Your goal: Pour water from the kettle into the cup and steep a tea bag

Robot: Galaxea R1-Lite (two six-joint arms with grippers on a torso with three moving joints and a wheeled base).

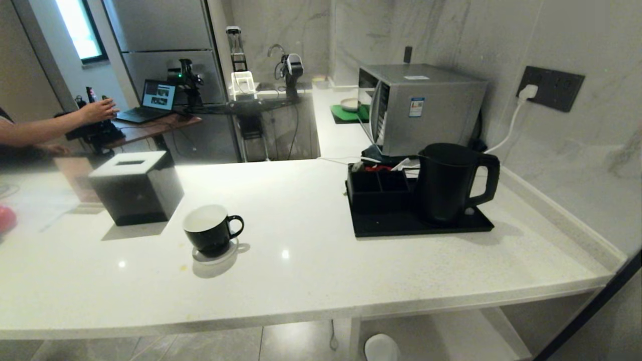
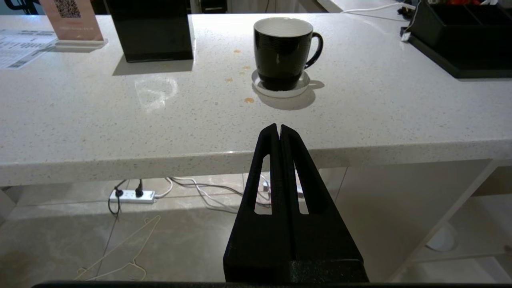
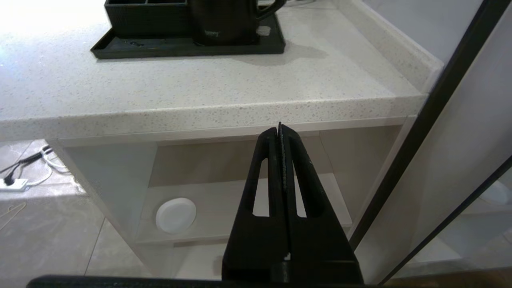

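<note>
A black cup [image 1: 211,230] with a white inside stands on a round coaster on the white counter, handle to the right; the left wrist view has the cup [image 2: 283,53] beyond my fingers. The tall black kettle [image 1: 446,181] stands on a black tray [image 1: 421,223] at the right, handle to the right; only the base of the kettle [image 3: 224,24] shows in the right wrist view. My left gripper [image 2: 279,130] is shut and empty, low before the counter's front edge. My right gripper [image 3: 279,130] is shut and empty, below the counter edge. The tea bag and the water are not visible.
A black tissue box [image 1: 135,188] stands left of the cup. A compartment box [image 1: 378,188] sits on the tray beside the kettle. Behind it are a steel microwave [image 1: 419,108] and a wall socket [image 1: 550,87]. A person's arm [image 1: 55,125] reaches over a desk at far left.
</note>
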